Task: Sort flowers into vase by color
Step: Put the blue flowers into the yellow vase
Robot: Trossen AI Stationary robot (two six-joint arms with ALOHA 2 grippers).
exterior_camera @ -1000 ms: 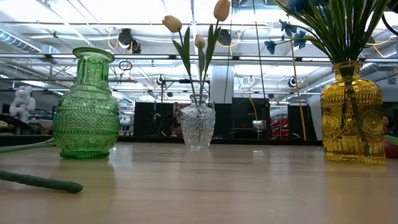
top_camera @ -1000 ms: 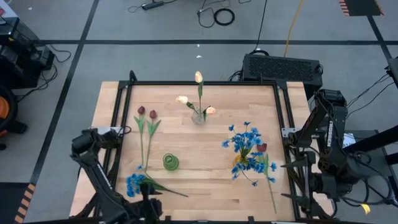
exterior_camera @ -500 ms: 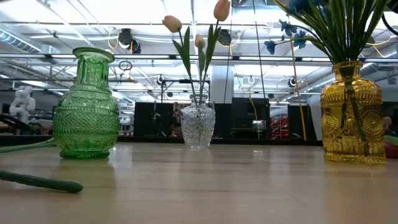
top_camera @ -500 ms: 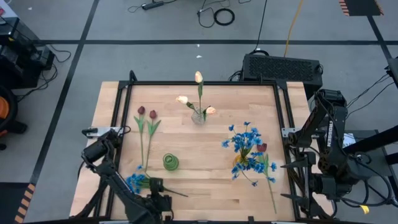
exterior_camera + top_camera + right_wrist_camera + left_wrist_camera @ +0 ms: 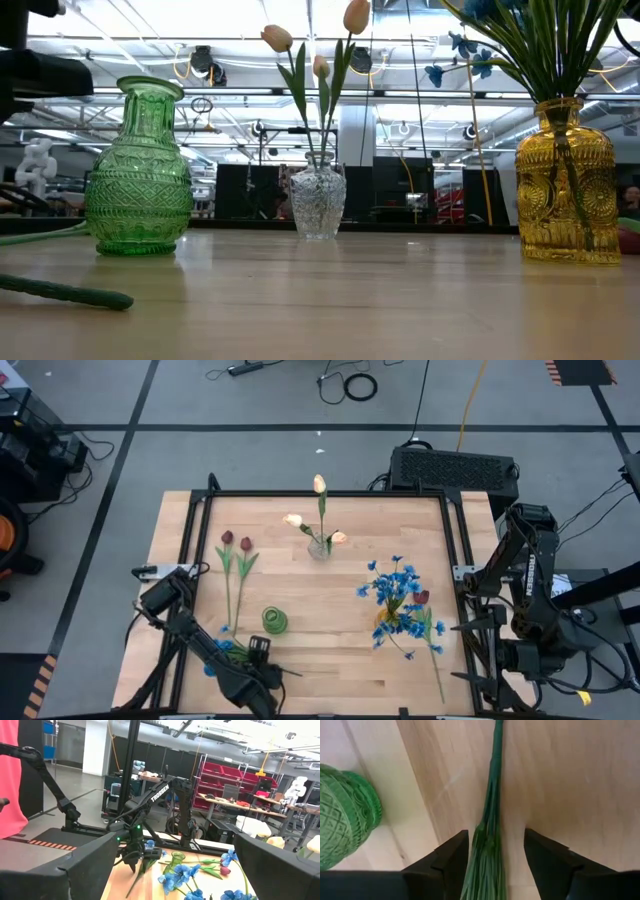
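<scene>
Left wrist view: my left claw (image 5: 495, 865) is half shut astride the thin green stem (image 5: 492, 810) of a loose blue clustered flower (image 5: 216, 654). Wood shows on both sides of the stem, so I judge it is not yet pinched.
Clock: read on the high view, twelve being the table's far edge.
Task's thing: the blue flower lies flat at seven o'clock, close to the near edge, with its stem running toward five.
Nearest neighbour: the ribbed green glass vase (image 5: 275, 621) stands empty just beside my claw, at about one o'clock from it.
Right claw (image 5: 176, 845): spread wide, holding nothing, waiting off the table's right side at three o'clock.
Done: blue blooms fill the amber glass vase (image 5: 566, 185) at four o'clock; cream-peach tulips (image 5: 319, 484) stand in the clear cut-glass vase (image 5: 320, 547) at twelve.
Left: this blue stem; two dark red tulips (image 5: 236, 541) lying at ten o'clock; one more red tulip (image 5: 423, 597) that seems to lie beside the amber vase. I would say roughly half remains.
Edges: a black frame rail (image 5: 196, 550) borders the light wooden table (image 5: 330, 650), and my arm reaches in over the left one.
Open room: bare wood between the green and amber vases gives me a lane to lift and carry the stem toward four o'clock.
</scene>
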